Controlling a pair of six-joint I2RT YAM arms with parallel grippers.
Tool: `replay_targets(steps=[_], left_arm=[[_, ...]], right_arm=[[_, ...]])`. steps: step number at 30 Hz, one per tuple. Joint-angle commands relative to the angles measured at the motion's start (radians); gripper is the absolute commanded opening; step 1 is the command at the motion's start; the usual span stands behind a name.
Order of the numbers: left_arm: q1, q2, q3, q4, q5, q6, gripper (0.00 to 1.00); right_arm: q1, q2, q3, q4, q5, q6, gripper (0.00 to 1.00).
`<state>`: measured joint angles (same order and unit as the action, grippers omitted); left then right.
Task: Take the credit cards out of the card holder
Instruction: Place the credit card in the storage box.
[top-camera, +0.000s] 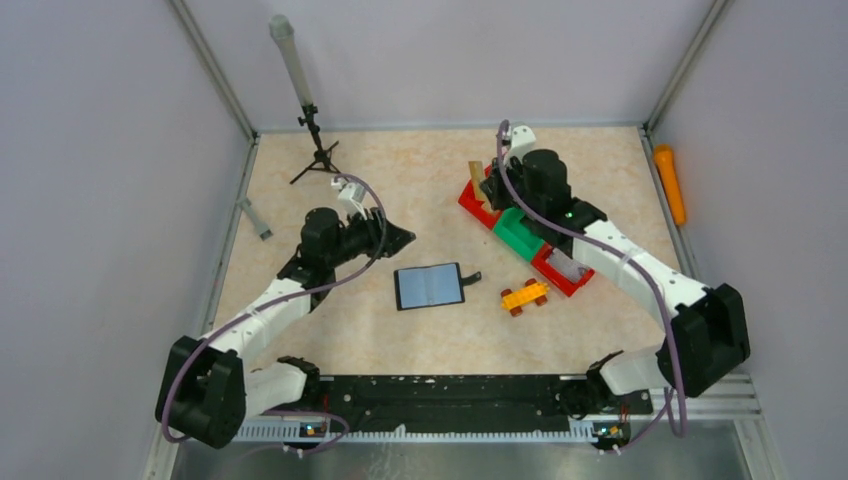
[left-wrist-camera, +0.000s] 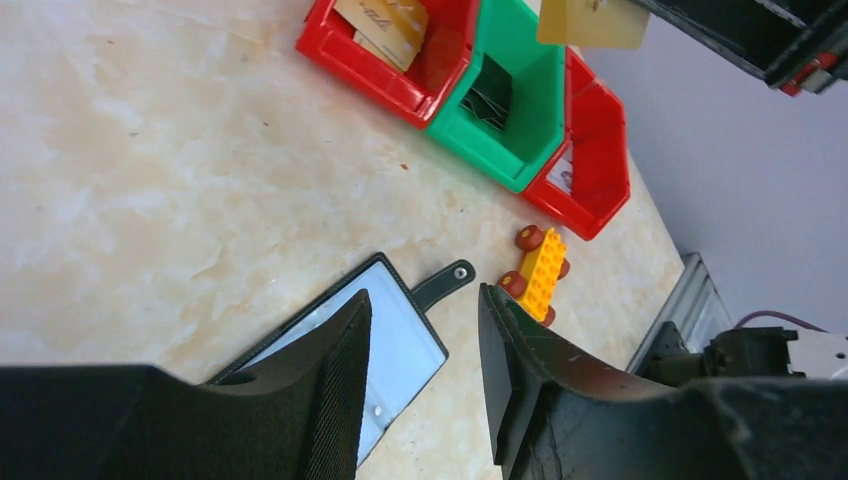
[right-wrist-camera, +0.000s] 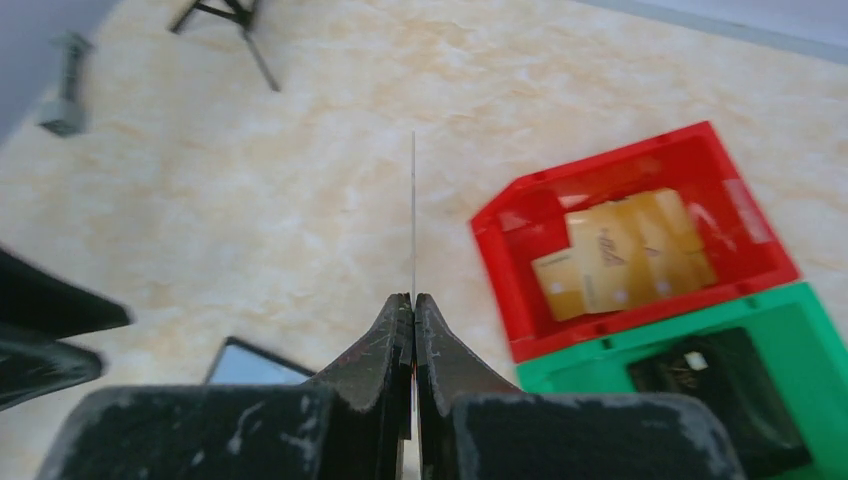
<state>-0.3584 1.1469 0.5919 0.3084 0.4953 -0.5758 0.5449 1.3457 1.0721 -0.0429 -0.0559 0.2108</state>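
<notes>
The card holder (top-camera: 430, 286) lies open on the table, greyish inner face up and strap tab pointing right. It also shows in the left wrist view (left-wrist-camera: 400, 330) and the right wrist view (right-wrist-camera: 245, 365). My left gripper (top-camera: 400, 238) (left-wrist-camera: 420, 295) is open with nothing between its fingers, above the holder's left-rear corner. My right gripper (top-camera: 487, 182) (right-wrist-camera: 413, 297) is shut on a tan credit card (right-wrist-camera: 413, 210) (left-wrist-camera: 592, 22), seen edge-on, beside the rear red bin (top-camera: 478, 203). Several tan cards (right-wrist-camera: 620, 250) (left-wrist-camera: 385, 25) lie in that bin.
A green bin (top-camera: 518, 232) and a second red bin (top-camera: 560, 270) continue the row. A yellow-orange toy brick car (top-camera: 525, 296) sits right of the holder. A small tripod (top-camera: 315, 150) stands at the back left, an orange object (top-camera: 670, 183) lies along the right wall.
</notes>
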Motion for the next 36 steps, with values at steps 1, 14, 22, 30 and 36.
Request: replay_targets(steps=[1, 14, 22, 30, 36], left_arm=[[0.0, -0.053, 0.006, -0.031, -0.099, 0.058, 0.47], [0.0, -0.141, -0.055, -0.141, -0.165, 0.06, 0.48], [0.0, -0.132, -0.032, -0.358, -0.147, 0.008, 0.51], [0.0, -0.142, -0.035, -0.461, -0.134, 0.027, 0.52], [-0.001, -0.144, -0.017, -0.535, -0.168, 0.053, 0.53]], right_arm=[[-0.005, 0.12, 0.12, -0.134, 0.218, -0.267, 0.0], [-0.003, 0.437, 0.427, -0.305, 0.477, -0.653, 0.0], [-0.003, 0.598, 0.522, -0.362, 0.557, -0.746, 0.0], [-0.004, 0.686, 0.526, -0.328, 0.634, -0.773, 0.0], [-0.008, 0.758, 0.608, -0.336, 0.644, -0.77, 0.11]])
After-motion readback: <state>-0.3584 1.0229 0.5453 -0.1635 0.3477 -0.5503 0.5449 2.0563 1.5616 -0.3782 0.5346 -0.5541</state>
